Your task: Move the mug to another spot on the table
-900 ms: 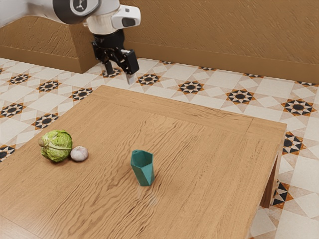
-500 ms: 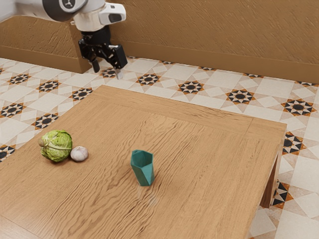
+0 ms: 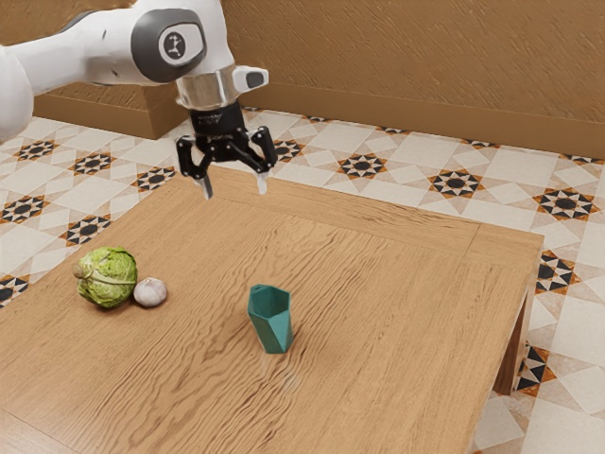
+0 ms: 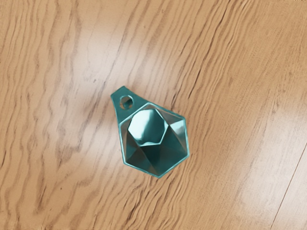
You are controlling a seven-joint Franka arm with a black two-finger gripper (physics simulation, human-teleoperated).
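Teal faceted mug (image 3: 270,319), upright near the middle of the light wooden table (image 3: 406,284), not yet grasped. Likely to tip or skid if pinched across its slanted facets: angled walls, narrowing base, no flat pair of sides to square up against. Could also snag on the small flat handle tab (image 4: 125,100) jutting from the rim. Risk of knocking the rim on an off-centre descent. Black two-finger end effector (image 3: 234,191): fingers spread wide, empty, hanging above the table's far part. Mug lower and nearer the camera in the exterior view, well apart from it, close to centre under the wrist camera. Green cabbage (image 3: 106,276) and pale round bulb (image 3: 150,291) off toward the exterior view's left, just beside each other.
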